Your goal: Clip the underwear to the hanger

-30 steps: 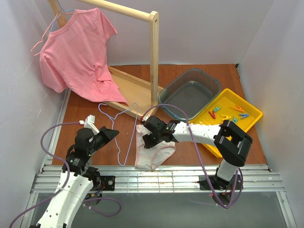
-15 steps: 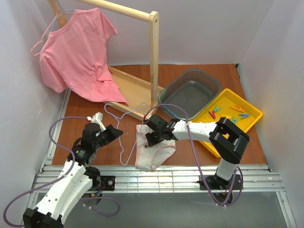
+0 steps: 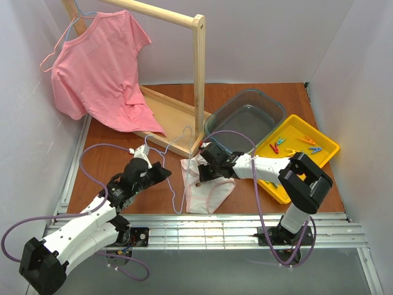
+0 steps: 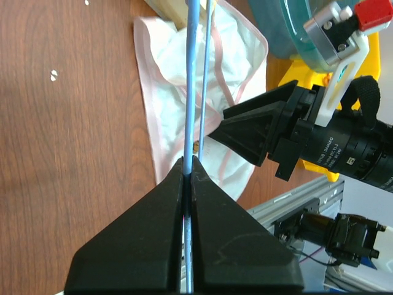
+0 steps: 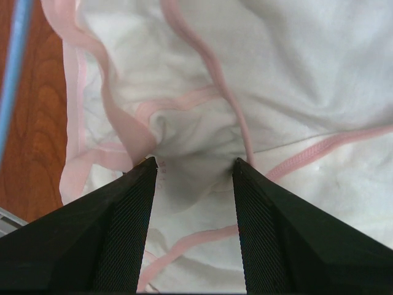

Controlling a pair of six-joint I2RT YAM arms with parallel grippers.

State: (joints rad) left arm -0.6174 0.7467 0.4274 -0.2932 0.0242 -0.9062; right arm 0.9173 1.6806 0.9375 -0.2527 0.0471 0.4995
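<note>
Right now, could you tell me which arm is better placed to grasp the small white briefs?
Right: the right pincer, open, straddles a bunched fold of the small white pink-trimmed briefs, whereas the left pincer is shut on the thin light-blue wire hanger.

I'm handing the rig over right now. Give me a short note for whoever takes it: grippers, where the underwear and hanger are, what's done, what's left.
Left gripper: shut on the hanger wire, which crosses over the underwear.
Right gripper: fingers astride a bunched fold of the underwear; can't tell whether it is clamped.
Underwear lies on the table.
Pegs are all in the yellow tray.
Done: both pieces brought together.
Left: fetch a peg and clip the underwear to the hanger.
</note>
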